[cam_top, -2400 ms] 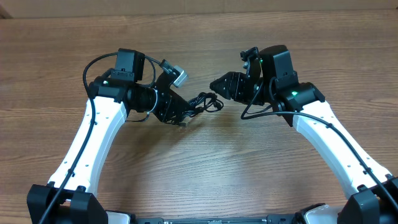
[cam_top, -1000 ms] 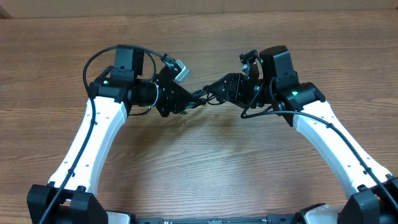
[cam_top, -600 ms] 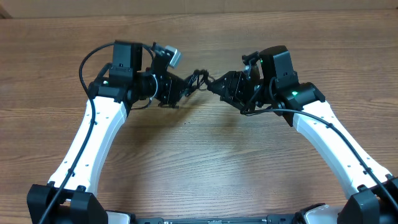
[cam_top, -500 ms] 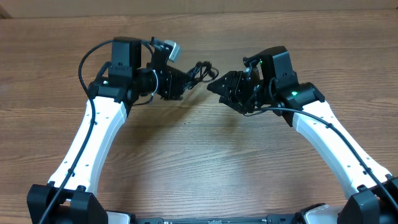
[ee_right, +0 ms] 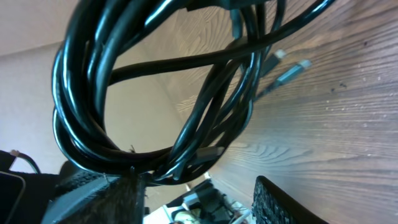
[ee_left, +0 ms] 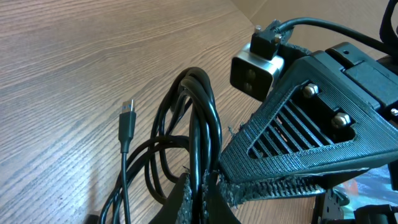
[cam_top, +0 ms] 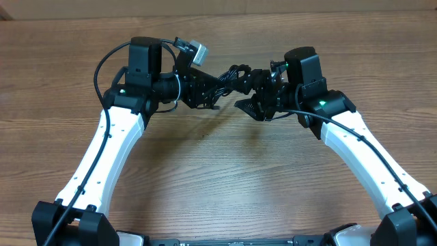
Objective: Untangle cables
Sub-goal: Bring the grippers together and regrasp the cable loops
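**A:** Starting at the left, the left end effector (ee_left: pixel 200 190) is pinched fully shut on the cables (ee_left: pixel 200 118). They form a looped black bundle that looks lifted off the desk (cam_top: pixel 218 178), midway between the two arms.

**B:** And the right end effector (ee_right: pixel 196 196)?

**A:** It's partly open and gripping nothing. One finger (ee_right: pixel 99 193) sits against the loops, possibly hooked through them.

**B:** What could go wrong?

**A:** If the arms pull apart with that finger through several loops at once, I'd expect the tangle to cinch tighter. The dangling silver-tipped plug (ee_left: pixel 127 115) could also snag on a strand, or the bundle could slide out of the left pinch.

**B:** What's unclear?

**A:** I can't tell how many cords there are or where they cross. From overhead the black bundle merges with the black end effectors, and the right wrist view crops the loops at the top.
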Tool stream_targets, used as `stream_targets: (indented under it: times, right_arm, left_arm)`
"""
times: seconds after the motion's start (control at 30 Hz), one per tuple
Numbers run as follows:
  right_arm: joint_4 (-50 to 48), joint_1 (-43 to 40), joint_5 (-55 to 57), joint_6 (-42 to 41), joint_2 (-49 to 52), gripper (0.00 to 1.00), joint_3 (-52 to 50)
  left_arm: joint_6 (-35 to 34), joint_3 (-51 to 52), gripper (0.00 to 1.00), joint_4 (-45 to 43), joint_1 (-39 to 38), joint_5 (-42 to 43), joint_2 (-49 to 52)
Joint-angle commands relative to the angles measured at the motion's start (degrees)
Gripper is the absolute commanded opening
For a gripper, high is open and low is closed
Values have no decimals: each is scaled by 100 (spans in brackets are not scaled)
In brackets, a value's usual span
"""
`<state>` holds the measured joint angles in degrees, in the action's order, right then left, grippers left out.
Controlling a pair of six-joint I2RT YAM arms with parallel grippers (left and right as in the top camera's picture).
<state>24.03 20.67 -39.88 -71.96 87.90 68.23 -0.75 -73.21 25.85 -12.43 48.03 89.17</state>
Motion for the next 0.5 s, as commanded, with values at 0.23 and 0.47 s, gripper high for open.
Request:
stream_targets:
  times: [0.23,0.47]
  right_arm:
    - [-81,26,85,-304,-142,40,50]
    - [-81,26,245,-299,-142,40,50]
  left_arm:
    - [-385,-13,4,-595,-125,1049,-2]
    - [-682,-13,4,-984,-448,1097,-2]
